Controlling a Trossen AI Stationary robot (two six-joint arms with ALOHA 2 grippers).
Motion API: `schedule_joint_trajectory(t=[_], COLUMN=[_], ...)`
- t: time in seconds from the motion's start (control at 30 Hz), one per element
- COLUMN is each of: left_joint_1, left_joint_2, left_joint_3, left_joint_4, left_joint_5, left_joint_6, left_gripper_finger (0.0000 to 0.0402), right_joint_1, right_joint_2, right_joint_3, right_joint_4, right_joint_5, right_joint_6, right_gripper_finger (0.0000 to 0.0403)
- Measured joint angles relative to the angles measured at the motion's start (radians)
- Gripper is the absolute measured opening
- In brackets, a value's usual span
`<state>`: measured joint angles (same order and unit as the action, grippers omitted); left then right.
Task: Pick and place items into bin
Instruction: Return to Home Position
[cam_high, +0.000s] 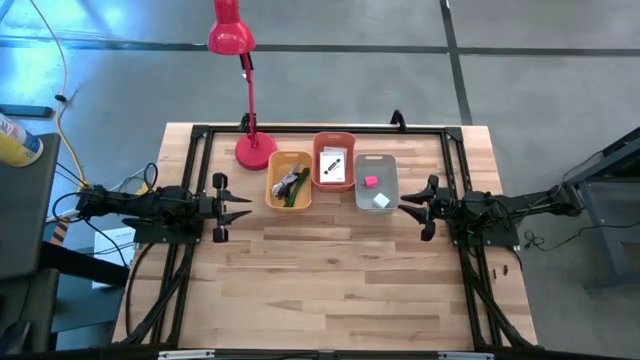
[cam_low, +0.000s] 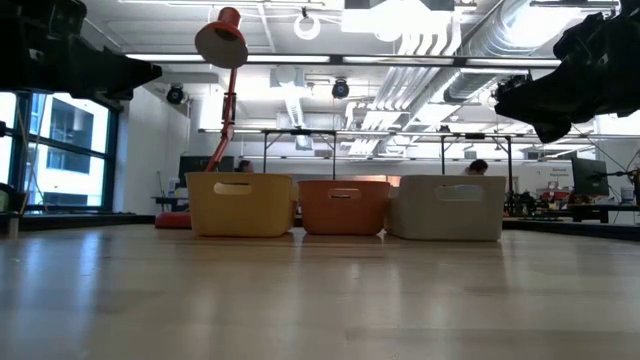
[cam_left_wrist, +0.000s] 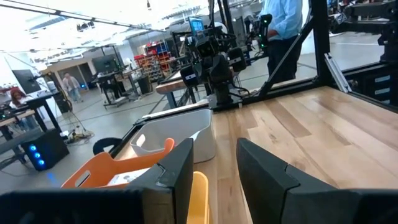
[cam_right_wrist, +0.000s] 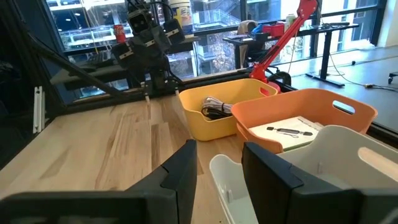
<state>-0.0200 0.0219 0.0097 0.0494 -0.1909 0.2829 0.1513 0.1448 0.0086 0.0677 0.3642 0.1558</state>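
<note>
Left gripper (cam_high: 238, 208) fingers apart, beside yellow plastic bin (cam_high: 269, 185); right gripper (cam_high: 410, 203) fingers apart, beside grey plastic bin (cam_high: 358, 186); white printed cards (cam_high: 334, 166) lie in orange plastic bin (cam_high: 316, 160).

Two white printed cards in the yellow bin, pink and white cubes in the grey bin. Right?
No. The two white printed cards lie in the middle orange plastic bin, not the yellow plastic bin, as the high view shows. The pink cube and white cube are in the grey plastic bin.

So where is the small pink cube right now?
High view: the small pink cube lies inside the grey plastic bin, rightmost of the three, beside a white cube.
</note>
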Motion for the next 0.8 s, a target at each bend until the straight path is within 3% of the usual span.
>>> schedule_joint_trajectory(t=[0.8], left_joint_1=[0.0], left_joint_2=[0.0], left_joint_3=[0.0], left_joint_4=[0.0], left_joint_5=[0.003], left_joint_6=[-0.018], left_gripper_finger=[0.0111], right_joint_1=[0.0], right_joint_2=[0.0], right_joint_3=[0.0], right_joint_4=[0.003], right_joint_5=[0.0], right_joint_6=[0.0], right_gripper_finger=[0.0119])
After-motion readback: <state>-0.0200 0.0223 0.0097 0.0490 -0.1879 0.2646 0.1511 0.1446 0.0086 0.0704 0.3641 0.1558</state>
